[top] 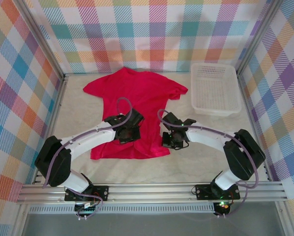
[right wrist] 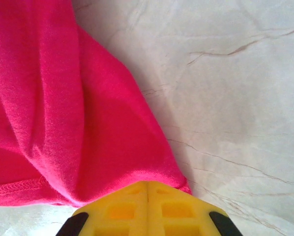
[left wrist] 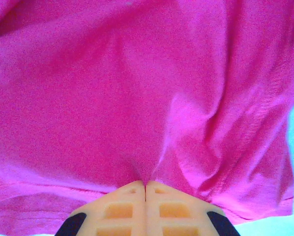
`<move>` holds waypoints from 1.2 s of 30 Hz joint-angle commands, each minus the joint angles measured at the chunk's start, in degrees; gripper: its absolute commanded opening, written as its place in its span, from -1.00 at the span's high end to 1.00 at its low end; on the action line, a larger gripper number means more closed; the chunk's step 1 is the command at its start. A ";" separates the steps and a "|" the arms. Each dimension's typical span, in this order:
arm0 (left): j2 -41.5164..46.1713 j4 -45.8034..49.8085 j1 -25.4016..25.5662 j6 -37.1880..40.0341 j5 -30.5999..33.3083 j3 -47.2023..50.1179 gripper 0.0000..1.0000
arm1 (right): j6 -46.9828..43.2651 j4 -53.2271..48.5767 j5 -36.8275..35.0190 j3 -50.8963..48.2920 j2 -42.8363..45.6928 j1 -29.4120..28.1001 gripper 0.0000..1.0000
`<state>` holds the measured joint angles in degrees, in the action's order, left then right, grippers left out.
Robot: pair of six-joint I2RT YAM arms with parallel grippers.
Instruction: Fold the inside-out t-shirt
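Shirt (top: 137, 91) flat on table (top: 211, 152), neck far, hem near; left gripper (left wrist: 146, 184) jaws clamped on puckered cloth of lower body, right gripper (right wrist: 148, 183) jaws clamped on right edge by hem; best to lift both evenly and low, cloth taut between them, to fold without bunching.

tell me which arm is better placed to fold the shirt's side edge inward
Right, probably. The right gripper is shut on the side edge of the shirt near the hem, with bare table beside it. The left gripper is shut on fabric inside the body, not at a side edge.
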<state>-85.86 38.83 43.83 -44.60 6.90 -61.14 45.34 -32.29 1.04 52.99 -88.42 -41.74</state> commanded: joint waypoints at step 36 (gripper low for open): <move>-3.46 8.27 0.33 2.28 4.50 -22.27 1.00 | 7.35 14.98 1.77 -3.76 -4.70 -1.25 0.93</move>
<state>-91.09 46.46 44.53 -43.57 10.63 -84.51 52.07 -12.69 7.66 47.55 -95.02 -43.11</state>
